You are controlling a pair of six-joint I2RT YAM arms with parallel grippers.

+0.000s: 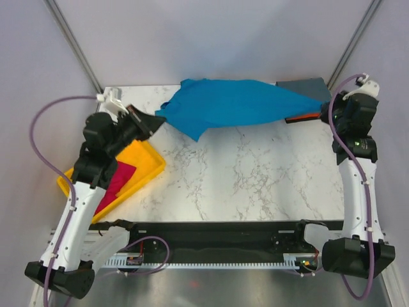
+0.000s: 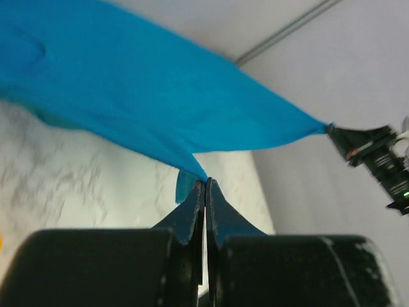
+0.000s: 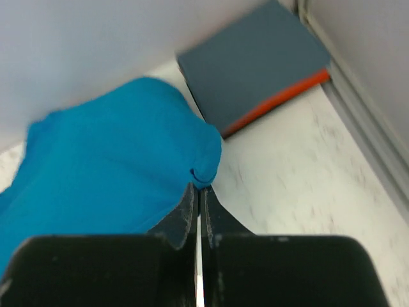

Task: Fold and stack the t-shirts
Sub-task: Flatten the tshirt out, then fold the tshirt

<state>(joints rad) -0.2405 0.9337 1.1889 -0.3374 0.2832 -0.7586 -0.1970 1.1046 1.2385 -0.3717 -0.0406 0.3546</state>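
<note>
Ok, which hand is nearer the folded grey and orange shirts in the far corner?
Right. The right hand, shut on the blue t-shirt, sits just beside the stack; the left hand holds the shirt's other end, near the yellow tray.

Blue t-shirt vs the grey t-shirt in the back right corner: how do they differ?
The blue t-shirt is unfolded and pulled out long; the grey t-shirt is folded into a flat rectangle. The blue t-shirt is pinched at its ends by the left gripper and right gripper; the grey t-shirt lies untouched on a folded orange t-shirt. Both are plain cloth at the back of the table.
</note>
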